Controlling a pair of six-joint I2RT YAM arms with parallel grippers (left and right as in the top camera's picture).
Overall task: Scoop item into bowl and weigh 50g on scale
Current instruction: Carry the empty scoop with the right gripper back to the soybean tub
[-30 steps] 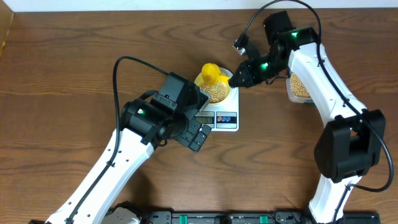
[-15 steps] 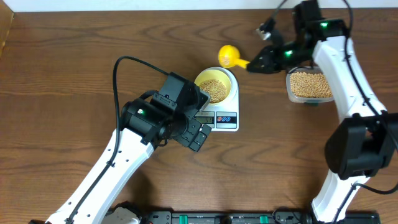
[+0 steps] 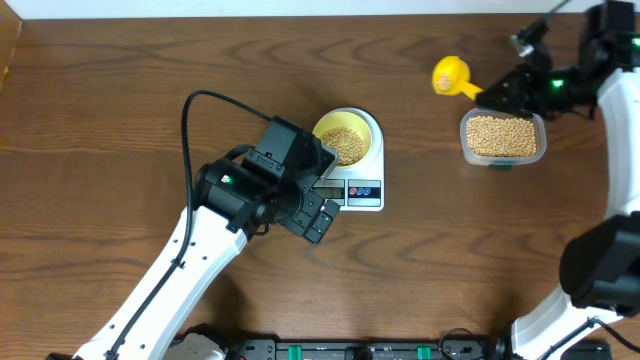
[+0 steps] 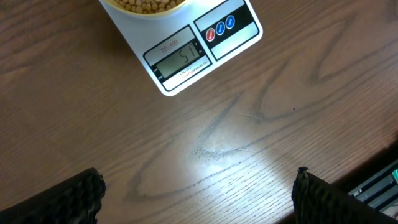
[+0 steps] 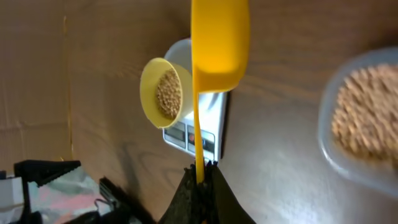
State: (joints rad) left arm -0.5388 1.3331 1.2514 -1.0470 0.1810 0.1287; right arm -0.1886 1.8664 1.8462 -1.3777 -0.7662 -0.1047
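Observation:
The pale-yellow bowl (image 3: 347,137) sits on the white scale (image 3: 352,192) and holds tan beans (image 3: 345,146). In the left wrist view the scale (image 4: 199,53) has its display lit, and the bowl's rim (image 4: 146,5) shows at the top edge. My left gripper (image 3: 315,215) hovers just in front of the scale, open over bare wood (image 4: 199,199). My right gripper (image 3: 495,95) is shut on the handle of the bright yellow scoop (image 3: 450,74), far right of the bowl, next to the tub. The scoop (image 5: 219,43) shows a few beans in its cup.
A clear plastic tub (image 3: 502,137) full of beans stands at the right, just under the right gripper. It appears blurred in the right wrist view (image 5: 367,118). The left arm's body lies across the table's lower left. A black rail runs along the front edge.
The right arm has carried the yellow scoop away from above the bowl, to the right and back, up beside the tub. The left arm has not moved.

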